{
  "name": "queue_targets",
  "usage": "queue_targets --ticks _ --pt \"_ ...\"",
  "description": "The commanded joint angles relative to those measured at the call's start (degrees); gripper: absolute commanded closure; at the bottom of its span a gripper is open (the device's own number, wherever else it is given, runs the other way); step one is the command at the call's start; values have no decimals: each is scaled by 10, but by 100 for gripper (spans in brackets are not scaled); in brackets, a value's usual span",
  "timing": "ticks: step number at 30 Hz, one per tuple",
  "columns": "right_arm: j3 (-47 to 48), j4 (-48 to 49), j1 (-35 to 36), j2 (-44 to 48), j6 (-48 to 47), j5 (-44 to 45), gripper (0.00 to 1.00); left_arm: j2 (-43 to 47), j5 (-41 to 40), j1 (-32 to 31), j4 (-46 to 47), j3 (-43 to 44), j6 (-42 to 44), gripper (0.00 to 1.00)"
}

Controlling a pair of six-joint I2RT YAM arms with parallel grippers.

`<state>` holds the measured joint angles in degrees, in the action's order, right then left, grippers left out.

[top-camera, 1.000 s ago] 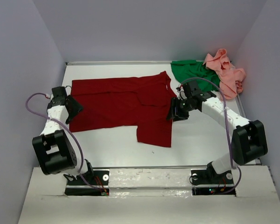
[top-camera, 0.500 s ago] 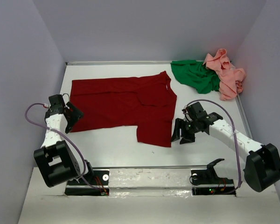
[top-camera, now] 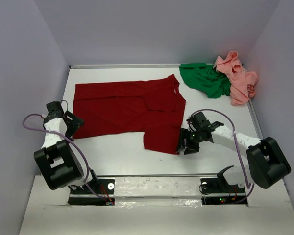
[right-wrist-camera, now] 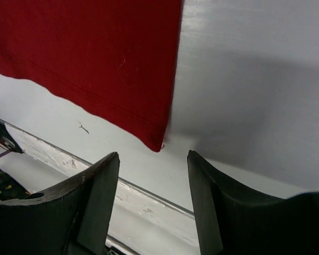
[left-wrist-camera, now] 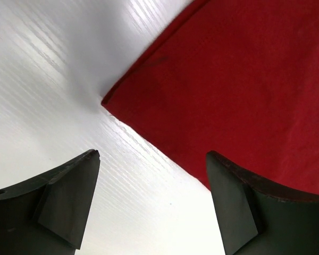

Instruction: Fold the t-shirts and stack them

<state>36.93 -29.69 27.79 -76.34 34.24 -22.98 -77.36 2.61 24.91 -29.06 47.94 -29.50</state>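
The white table (top-camera: 117, 152) fills the middle of the overhead view, with pale walls on three sides. The dark red t-shirt (top-camera: 127, 105) lies spread nearly flat across the centre, one flap reaching down toward the lower middle of the frame. In the upper right corner the bright green t-shirt (top-camera: 205, 79) lies crumpled. The salmon pink t-shirt (top-camera: 239, 78) is bunched against it, hard by the right wall.

At the left of the frame the left gripper (top-camera: 72, 125) sits at the red shirt's lower left corner, jaws spread wide and empty. The right gripper (top-camera: 186, 143), right of centre, sits at the flap's lower right corner. Its jaws are also parted with nothing between them, and the cloth corner lies just beyond its fingertips.
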Motion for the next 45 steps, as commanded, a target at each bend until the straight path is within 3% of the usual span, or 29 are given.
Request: queue_targets --ticks 1,12,15,16,18,31,40,45 --pt "-11 70 15 -21 14 -6 41 4 8 26 -15 23 2 9" --pt "-5 111 41 -79 21 -1 48 2 6 68 -22 22 22 9" --pt "-2 111 47 -93 21 0 66 3 8 69 -19 20 22 9" --pt "1 111 53 -94 21 0 84 4 9 69 -16 16 20 10" --pt "3 107 53 -91 21 5 100 5 12 70 -13 8 20 10" --pt "39 61 53 -93 4 13 100 -2 13 71 -20 -2 23 9" --pt "76 29 53 -96 -15 11 100 -39 7 71 25 -8 12 9" --pt "91 15 53 -97 -24 13 100 -44 17 72 46 -24 5 22"
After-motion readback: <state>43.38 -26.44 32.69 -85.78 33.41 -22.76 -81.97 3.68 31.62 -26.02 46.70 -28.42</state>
